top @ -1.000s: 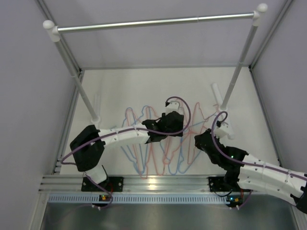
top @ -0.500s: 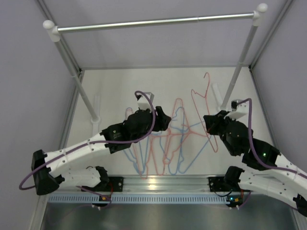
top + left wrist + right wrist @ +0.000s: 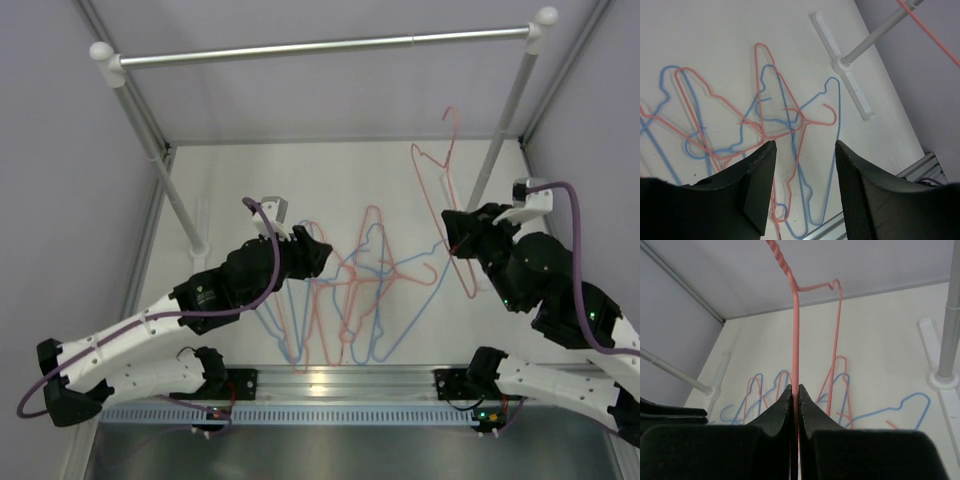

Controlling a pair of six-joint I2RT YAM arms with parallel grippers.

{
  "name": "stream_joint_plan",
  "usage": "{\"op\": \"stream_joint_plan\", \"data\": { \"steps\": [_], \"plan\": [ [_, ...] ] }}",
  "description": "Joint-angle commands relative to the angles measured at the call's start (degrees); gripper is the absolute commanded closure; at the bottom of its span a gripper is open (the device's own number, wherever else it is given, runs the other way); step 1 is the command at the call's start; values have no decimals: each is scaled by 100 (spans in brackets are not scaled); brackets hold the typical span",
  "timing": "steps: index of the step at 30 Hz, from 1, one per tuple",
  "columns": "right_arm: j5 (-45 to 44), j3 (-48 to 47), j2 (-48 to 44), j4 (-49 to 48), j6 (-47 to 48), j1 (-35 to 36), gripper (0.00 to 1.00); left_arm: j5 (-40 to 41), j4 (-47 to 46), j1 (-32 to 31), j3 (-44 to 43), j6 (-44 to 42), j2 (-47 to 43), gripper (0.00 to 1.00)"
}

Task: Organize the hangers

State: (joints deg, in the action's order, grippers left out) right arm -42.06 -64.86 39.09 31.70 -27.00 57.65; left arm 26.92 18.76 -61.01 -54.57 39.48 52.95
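Higher than before, right gripper (image 3: 795, 390) clamps fully closed on one pink hanger (image 3: 795, 340); left gripper (image 3: 805, 149) hovers agape, empty, above remaining hangers (image 3: 801, 119).

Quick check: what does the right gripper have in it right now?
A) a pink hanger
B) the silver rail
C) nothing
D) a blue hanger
A: the wrist view shows the right gripper pinched shut on the wire of a pink hanger, which stands up out of it.

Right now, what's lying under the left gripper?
Tangled pink and blue hangers on the white table; the left gripper covers the wires nearest the camera.
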Motion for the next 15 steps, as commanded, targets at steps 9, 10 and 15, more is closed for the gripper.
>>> {"op": "stream_joint_plan", "data": {
  "steps": [9, 10, 15],
  "plan": [
    [75, -1740, 450, -59, 784, 89, 100, 121, 110, -16, 7, -187, -30, 45],
    [67, -1819, 494, -59, 845, 89, 100, 112, 110, -16, -1, -195, -30, 45],
    [-214, -2346, 968, -94, 1100, 89, 100, 156, 136, -16, -45, -222, -4, 45]
  ]
}}
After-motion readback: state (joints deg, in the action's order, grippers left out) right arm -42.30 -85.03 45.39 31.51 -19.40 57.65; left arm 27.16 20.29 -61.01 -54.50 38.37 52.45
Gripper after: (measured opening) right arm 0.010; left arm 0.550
